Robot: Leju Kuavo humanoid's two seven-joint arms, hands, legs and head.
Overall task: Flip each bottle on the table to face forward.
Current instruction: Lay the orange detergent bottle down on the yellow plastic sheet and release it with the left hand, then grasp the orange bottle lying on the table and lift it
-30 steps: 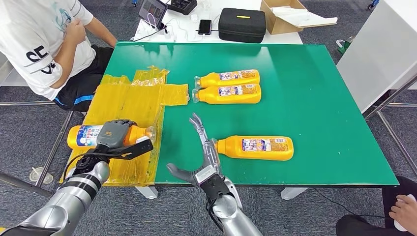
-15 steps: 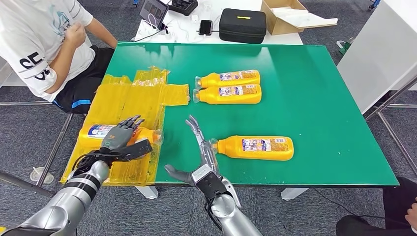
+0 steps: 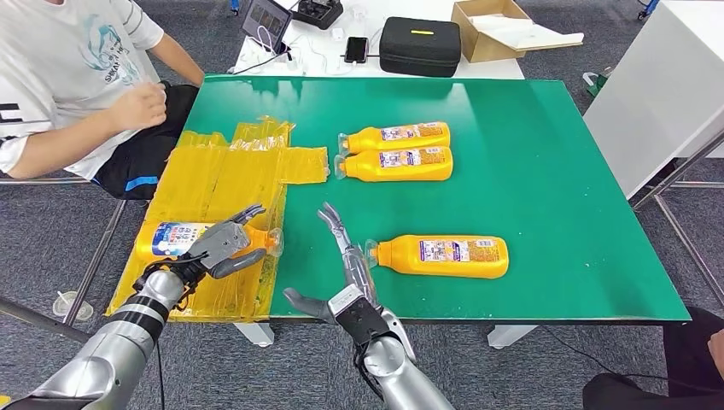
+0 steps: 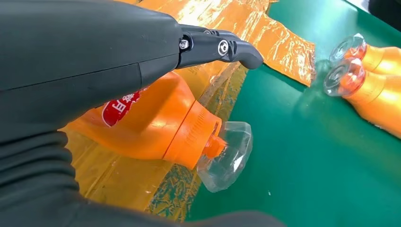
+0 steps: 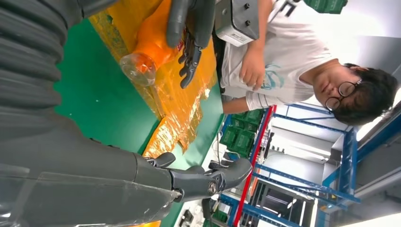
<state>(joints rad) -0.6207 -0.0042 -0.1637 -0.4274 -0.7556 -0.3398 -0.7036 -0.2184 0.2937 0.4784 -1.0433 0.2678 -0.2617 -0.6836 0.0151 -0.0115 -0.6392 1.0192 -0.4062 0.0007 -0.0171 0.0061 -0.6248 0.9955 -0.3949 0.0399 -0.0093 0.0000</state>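
Note:
An orange bottle (image 3: 175,238) with a blue and white label lies on the yellow film (image 3: 224,171), its clear cap (image 3: 275,241) toward the green table (image 3: 555,171). My left hand (image 3: 224,246) hovers over its neck end with fingers spread; the left wrist view has the fingers (image 4: 220,47) stretched above the bottle (image 4: 156,123), not closed on it. My right hand (image 3: 343,260) stands open, fingers straight, held well above the table, clear of a second bottle (image 3: 444,256) lying near the front edge. Two more bottles (image 3: 395,134) (image 3: 395,163) lie side by side farther back.
A person (image 3: 77,77) sits at the table's far left corner, one hand raised. Behind the green table, a white table carries a black case (image 3: 420,43), a cardboard box (image 3: 504,26) and electronics. A white table stands to the right (image 3: 657,85).
My left hand has set the bottle down on the yellow film and let go, its fingers opening and sliding toward the cap end. The right hand has barely moved. The person's arm has shifted.

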